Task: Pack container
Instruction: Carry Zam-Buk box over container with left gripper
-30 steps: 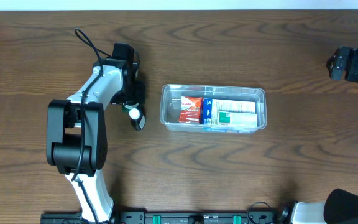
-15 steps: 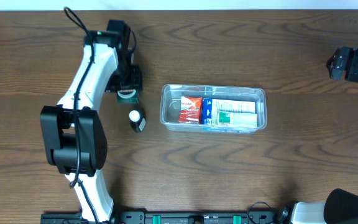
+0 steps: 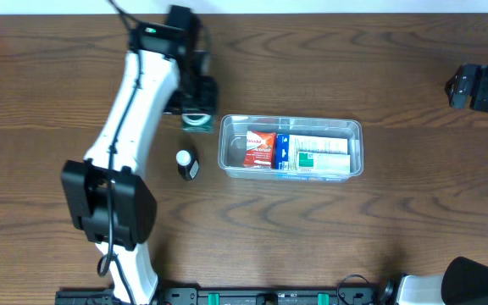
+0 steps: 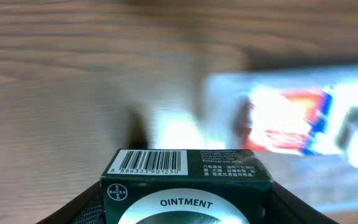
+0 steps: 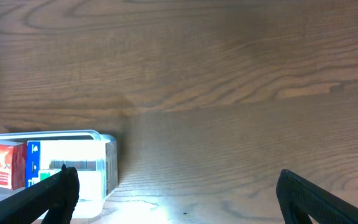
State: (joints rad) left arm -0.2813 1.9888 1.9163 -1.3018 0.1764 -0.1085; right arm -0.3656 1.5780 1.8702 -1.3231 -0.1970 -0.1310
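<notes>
Left wrist view: left gripper (image 4: 185, 214) clenched on a dark ointment box (image 4: 188, 183).
Just beyond it to the robot's right lies the clear container (image 3: 222, 152), long axis across the table, packets (image 3: 261, 148) already inside. The right gripper (image 5: 176, 196), spread and empty, hangs well past its far end, so the left arm is nearer.

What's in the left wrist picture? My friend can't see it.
A dark green ointment box with a barcode sits between the fingers. Behind, blurry: a wooden table and the clear container holding a red packet.
</notes>
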